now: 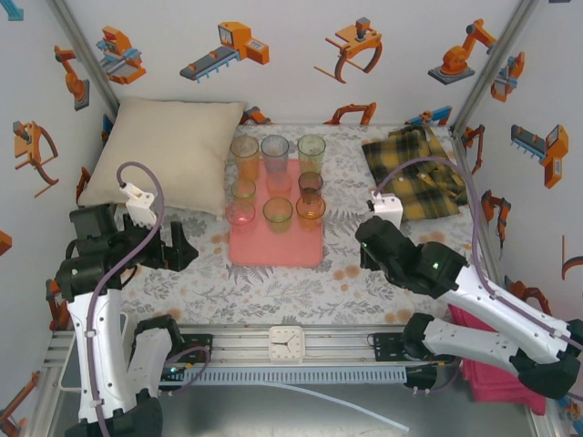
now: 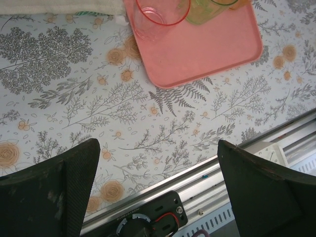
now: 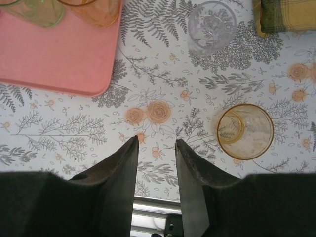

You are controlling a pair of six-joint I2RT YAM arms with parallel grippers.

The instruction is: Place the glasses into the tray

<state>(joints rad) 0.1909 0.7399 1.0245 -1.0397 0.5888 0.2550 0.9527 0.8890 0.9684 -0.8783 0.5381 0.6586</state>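
1. I count nine tinted glasses (image 1: pixel 278 212) standing upright in a cluster at the middle of the table, in orange, green, pink and smoky tones. The nearer six stand on the salmon-pink tray (image 1: pixel 276 248). I cannot tell whether the far row of three rests on its far edge or just beyond it.
2. Two more are off the tray, on the flowered tablecloth (image 2: pixel 74 98) to its right: a clear glass (image 3: pixel 212 27) and an amber glass (image 3: pixel 245 131), apart from each other.
3. My right gripper (image 3: pixel 156 145) hovers over the tablecloth between the tray's corner and the amber glass. Its fingers are a narrow gap apart, with nothing between them.
4. My left gripper (image 2: pixel 158 148) hangs over bare tablecloth near the tray's left edge, with its fingers spread wide and empty.
5. A cream pillow (image 1: pixel 173 150) lies left of the tray and a yellow plaid cloth (image 1: pixel 419 168) to its right. A magenta cloth (image 1: pixel 487 364) lies at the near right.
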